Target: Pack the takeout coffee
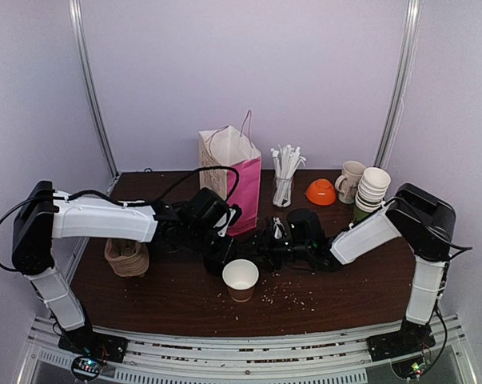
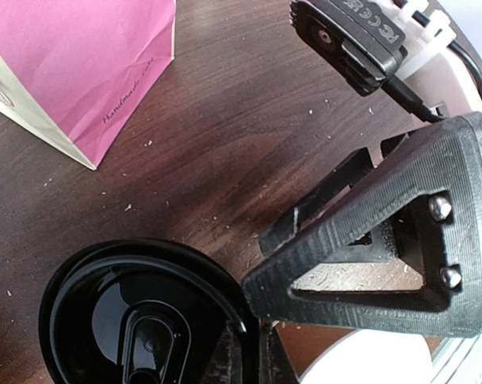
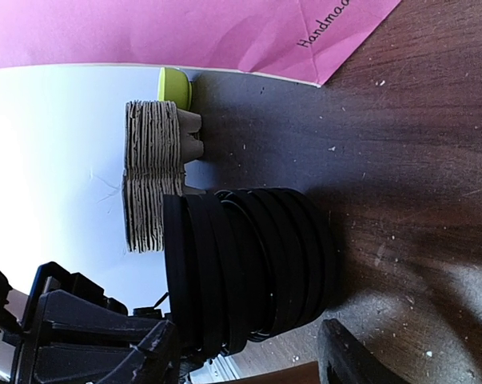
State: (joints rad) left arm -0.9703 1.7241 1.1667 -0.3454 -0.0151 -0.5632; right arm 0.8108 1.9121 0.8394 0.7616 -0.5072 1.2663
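**Takeout coffee [image 1: 241, 278] stands open-topped at front centre of the table**

We log a dark brown wooden table [image 1: 145, 296] with both arms reaching in to its middle. A pink-and-white paper bag with cord handles [image 1: 242, 196] stands upright toward the back, just behind the left arm's wrist. A stack of grey-brown moulded pulp cup carriers [image 1: 127, 258] sits at the left, under the left arm. A stack of black plastic dome lids [image 3: 248, 272] stands upright on the wood, just beside the coffee.

The left gripper [image 1: 219, 254] has its jaws together, tips at the top lid's rim. We cannot tell whether it pinches that lid. The right gripper [image 1: 263, 244] is rolled on its side with its jaws apart and the lid stack just ahead of them. We cannot tell whether they touch it.

The coffee is a small brown paper cup, upright and white inside. It stands in front of both grippers, held by neither, outside the bag. Pale crumbs [image 1: 292, 298] dot the wood near it.
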